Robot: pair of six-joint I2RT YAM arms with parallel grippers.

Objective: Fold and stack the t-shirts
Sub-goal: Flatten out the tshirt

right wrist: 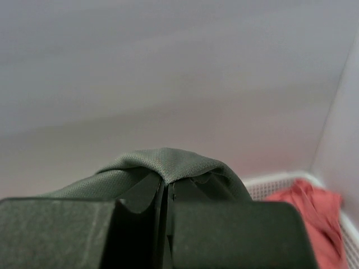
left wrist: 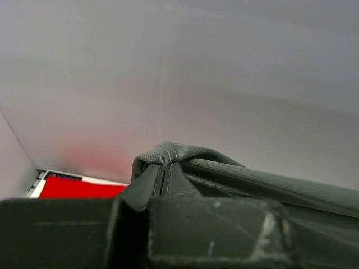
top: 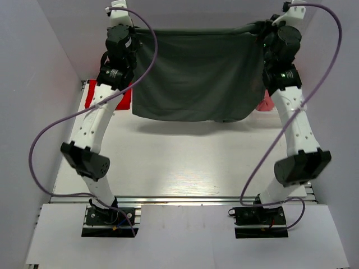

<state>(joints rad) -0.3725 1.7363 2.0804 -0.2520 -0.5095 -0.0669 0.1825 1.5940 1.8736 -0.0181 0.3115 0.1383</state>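
The dark grey t-shirt [top: 193,78] hangs spread out above the worktop [top: 185,162], toward 12 o'clock in the top view. It is stretched between the two raised arms, with its upper edge pulled into a taut line and its lower hem hanging free, clear of the surface. The left tool [left wrist: 164,179] is clamped on the shirt's upper left corner, jaws pressed together with a small bunch of fabric puckered above them. The right tool [right wrist: 166,196] is clamped the same way on the upper right corner. A red t-shirt [top: 92,96] lies flat on the worktop at about 10 o'clock, partly behind the left arm. At about 2 o'clock a pink t-shirt [right wrist: 311,218] lies crumpled, seemingly inside a white mesh basket [right wrist: 269,182], though the right arm hides most of it from above.
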